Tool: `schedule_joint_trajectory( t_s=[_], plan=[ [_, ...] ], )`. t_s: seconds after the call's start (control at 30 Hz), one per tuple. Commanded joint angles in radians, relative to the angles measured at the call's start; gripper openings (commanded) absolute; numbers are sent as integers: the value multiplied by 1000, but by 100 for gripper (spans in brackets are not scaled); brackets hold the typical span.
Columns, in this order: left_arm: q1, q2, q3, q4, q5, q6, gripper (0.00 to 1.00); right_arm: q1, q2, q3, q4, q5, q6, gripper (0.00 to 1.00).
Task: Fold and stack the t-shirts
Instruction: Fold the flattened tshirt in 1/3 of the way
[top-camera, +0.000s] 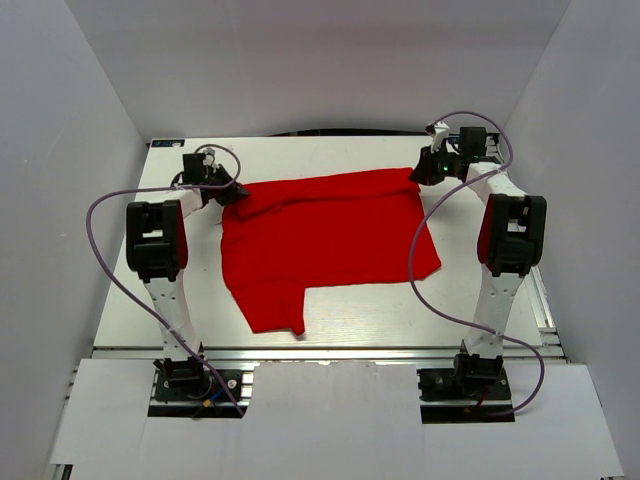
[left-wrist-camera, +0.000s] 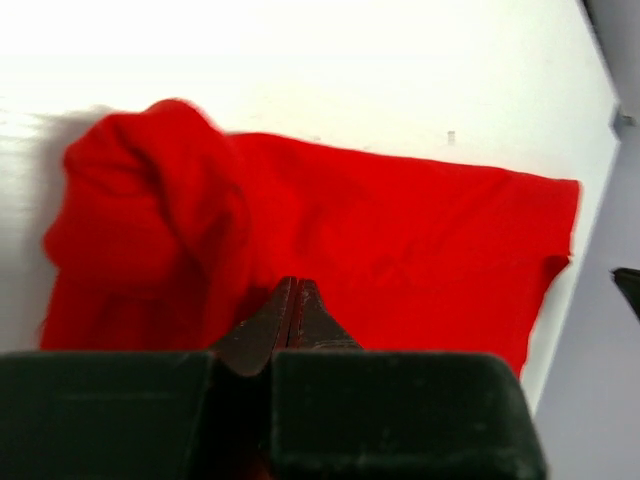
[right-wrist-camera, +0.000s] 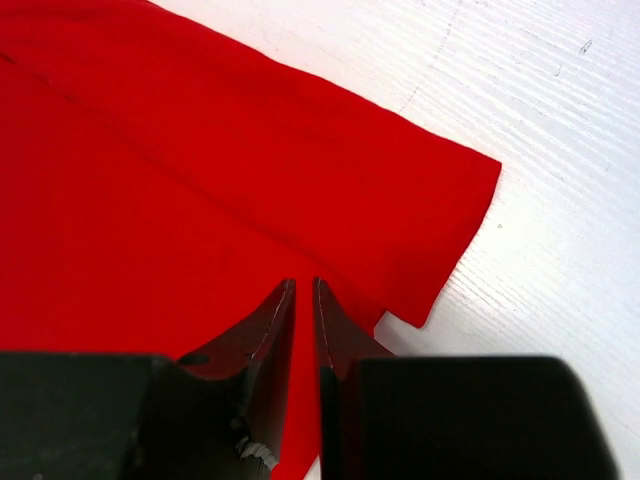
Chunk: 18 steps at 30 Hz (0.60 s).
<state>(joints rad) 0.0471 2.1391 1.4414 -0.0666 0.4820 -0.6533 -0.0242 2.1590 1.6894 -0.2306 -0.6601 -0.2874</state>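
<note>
The plain bright red cloth t-shirt (top-camera: 330, 240) lies rumpled across the middle of the flat white counter (top-camera: 400, 322), its far-left corner pinched tight by the left gripper (top-camera: 234, 193) and its far-right corner lying free under the right gripper (top-camera: 426, 172).

A flat white tabletop (top-camera: 350, 325) with a finely ribbed surface (the lines show best from the right wrist) fills the middle. A plain pale grey left wall (top-camera: 60, 200), back wall (top-camera: 320, 70) and right wall (top-camera: 590, 200) close it in. A white flat board (top-camera: 330, 420), notched in two places, covers the near edge. A silver metal rail (top-camera: 545, 310) runs along the tabletop's right side.
</note>
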Motion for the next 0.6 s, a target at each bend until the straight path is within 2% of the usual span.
schedule_joint_trajectory(
  t_s=[0.0, 0.23, 0.57],
  plan=[
    [-4, -21, 40, -76, -75, 47, 0, -5, -51, 12, 14, -7, 13, 19],
    [-1, -28, 17, -130, -212, 54, 0, -5, -88, 10, -26, -12, 2, 18],
    [34, -2, -36, -144, -117, -11, 0, -10, -171, 10, -116, -30, -32, 19]
  ],
)
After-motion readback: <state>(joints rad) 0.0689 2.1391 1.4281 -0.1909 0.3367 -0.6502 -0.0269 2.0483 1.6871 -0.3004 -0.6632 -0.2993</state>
